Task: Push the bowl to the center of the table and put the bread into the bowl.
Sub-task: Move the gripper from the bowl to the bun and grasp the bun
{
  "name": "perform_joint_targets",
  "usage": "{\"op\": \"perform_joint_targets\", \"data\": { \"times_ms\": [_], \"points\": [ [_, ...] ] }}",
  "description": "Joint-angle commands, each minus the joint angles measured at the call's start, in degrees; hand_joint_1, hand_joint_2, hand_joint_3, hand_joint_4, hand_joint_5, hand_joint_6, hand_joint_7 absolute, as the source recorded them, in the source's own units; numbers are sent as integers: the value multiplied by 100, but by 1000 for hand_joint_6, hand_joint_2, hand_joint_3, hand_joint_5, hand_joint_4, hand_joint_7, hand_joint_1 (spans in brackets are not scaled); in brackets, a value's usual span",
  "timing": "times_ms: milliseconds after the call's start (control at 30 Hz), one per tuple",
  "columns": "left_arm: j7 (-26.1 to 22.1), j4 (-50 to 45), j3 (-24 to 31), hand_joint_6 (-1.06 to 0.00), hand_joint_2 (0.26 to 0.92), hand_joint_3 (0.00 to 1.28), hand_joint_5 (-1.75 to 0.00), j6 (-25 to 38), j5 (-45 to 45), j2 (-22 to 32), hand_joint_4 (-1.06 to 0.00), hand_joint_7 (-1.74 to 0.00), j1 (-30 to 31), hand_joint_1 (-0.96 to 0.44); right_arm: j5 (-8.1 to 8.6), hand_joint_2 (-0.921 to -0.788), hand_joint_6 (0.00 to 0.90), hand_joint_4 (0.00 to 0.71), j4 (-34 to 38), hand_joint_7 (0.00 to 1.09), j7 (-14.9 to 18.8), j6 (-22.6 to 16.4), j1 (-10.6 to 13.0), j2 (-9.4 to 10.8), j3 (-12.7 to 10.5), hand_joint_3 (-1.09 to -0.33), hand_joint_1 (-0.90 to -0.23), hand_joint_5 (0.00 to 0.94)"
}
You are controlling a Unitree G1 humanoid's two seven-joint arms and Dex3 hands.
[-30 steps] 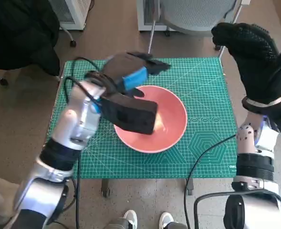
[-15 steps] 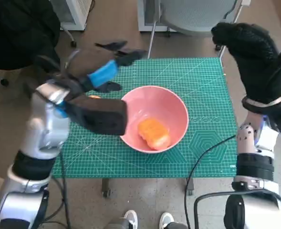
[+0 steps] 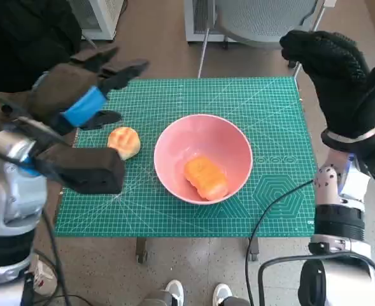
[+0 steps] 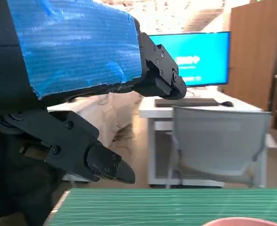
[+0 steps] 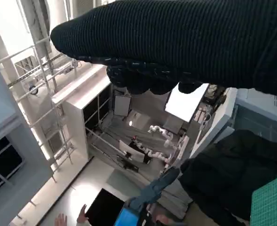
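Green cutting mat [image 3: 263,121] covers the small table; brown floor around it. Nearest the robot, a pink bowl [image 3: 228,137] sits near the mat's centre, an orange bread piece [image 3: 205,178] lying inside on its bottom. Just beside the bowl on the robot's left, a second, paler bread roll [image 3: 124,141] rests on the mat, apart from the bowl. Left hand [image 3: 85,95] hovers above the mat's left edge, fingers spread, holding nothing. Right hand [image 3: 337,76] raised off the far right corner, empty, fingers loosely extended. Beyond: grey chair [image 3: 263,19].
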Motion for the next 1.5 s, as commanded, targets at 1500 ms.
{"op": "perform_joint_targets", "data": {
  "times_ms": [1500],
  "points": [
    [163, 450, -581, -302, 749, 2, 0, 751, 596, -211, -124, 0, 49, -467, 136, -921, 268, 216, 547, 2, 446, 189, -247, -54, -143, -726, -747, 0]
  ]
}}
